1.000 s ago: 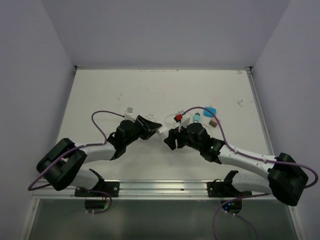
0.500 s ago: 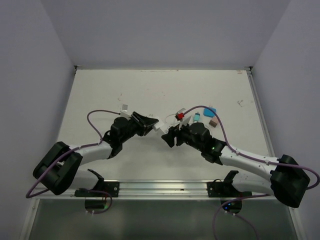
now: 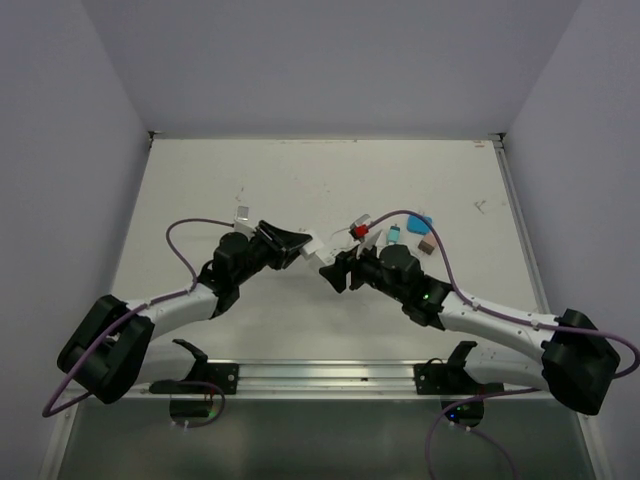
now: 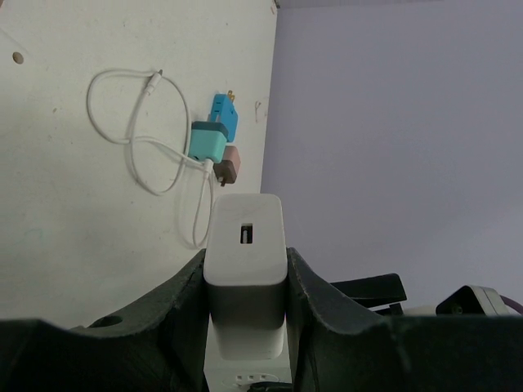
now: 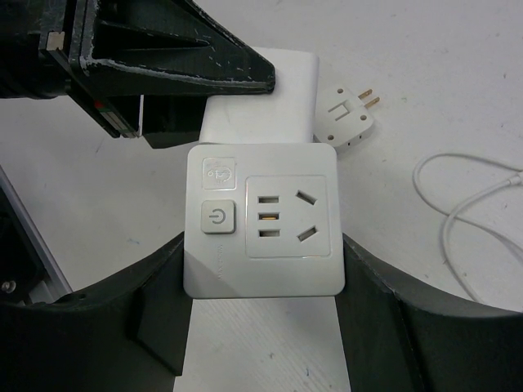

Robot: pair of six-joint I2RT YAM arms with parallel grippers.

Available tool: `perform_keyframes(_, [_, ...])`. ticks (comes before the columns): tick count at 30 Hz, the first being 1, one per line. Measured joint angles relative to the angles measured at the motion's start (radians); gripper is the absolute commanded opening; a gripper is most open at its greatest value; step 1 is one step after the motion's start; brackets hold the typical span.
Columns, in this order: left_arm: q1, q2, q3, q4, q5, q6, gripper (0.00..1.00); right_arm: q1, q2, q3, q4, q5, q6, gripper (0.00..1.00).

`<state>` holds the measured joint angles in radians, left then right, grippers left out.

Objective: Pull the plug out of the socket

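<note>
The socket [image 5: 261, 220] is a white cube with a power button and slot holes, and my right gripper [image 5: 261, 245] is shut on its sides. The plug [image 5: 263, 91] is a white charger block that butts against the socket's far face with no gap showing. My left gripper [image 4: 245, 261] is shut on the plug [image 4: 245, 245], whose USB slot faces the camera. In the top view the left gripper [image 3: 298, 243] and right gripper [image 3: 333, 270] meet at mid-table, with the plug [image 3: 313, 244] and socket [image 3: 326, 259] between them, held above the table.
A small white adapter with two prongs [image 5: 350, 110] and a looped white cable [image 5: 466, 212] lie beyond the socket. Blue, teal and brown plugs [image 4: 214, 135] lie to the right. A small pale camera sits on the left arm.
Both grippers have shifted a little farther from the bases with the plug and socket still between them. The left arm has stretched out more.
</note>
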<state>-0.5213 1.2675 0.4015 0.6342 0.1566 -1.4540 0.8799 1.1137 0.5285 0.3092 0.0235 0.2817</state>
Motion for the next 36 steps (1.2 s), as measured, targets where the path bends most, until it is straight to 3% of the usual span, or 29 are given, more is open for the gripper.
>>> perform_keyframes(16, [-0.063,0.048,0.042,-0.031,-0.237,0.033,0.0,0.074,0.108,0.063,-0.006,0.154,0.145,0.0])
perform_keyframes(32, [-0.09,0.06,0.093,-0.033,-0.262,0.088,0.0,0.081,0.057,0.043,-0.007,0.208,0.166,0.0])
perform_keyframes(33, [-0.09,0.06,0.09,-0.03,-0.259,0.089,0.03,0.082,0.057,0.043,-0.009,0.21,0.159,0.0])
perform_keyframes(35, [-0.09,0.057,0.083,-0.025,-0.251,0.096,0.19,0.085,0.055,0.043,-0.014,0.211,0.145,0.0])
perform_keyframes(36, [-0.09,0.052,0.076,-0.021,-0.267,0.109,0.21,0.087,0.047,0.043,-0.035,0.21,0.133,0.0])
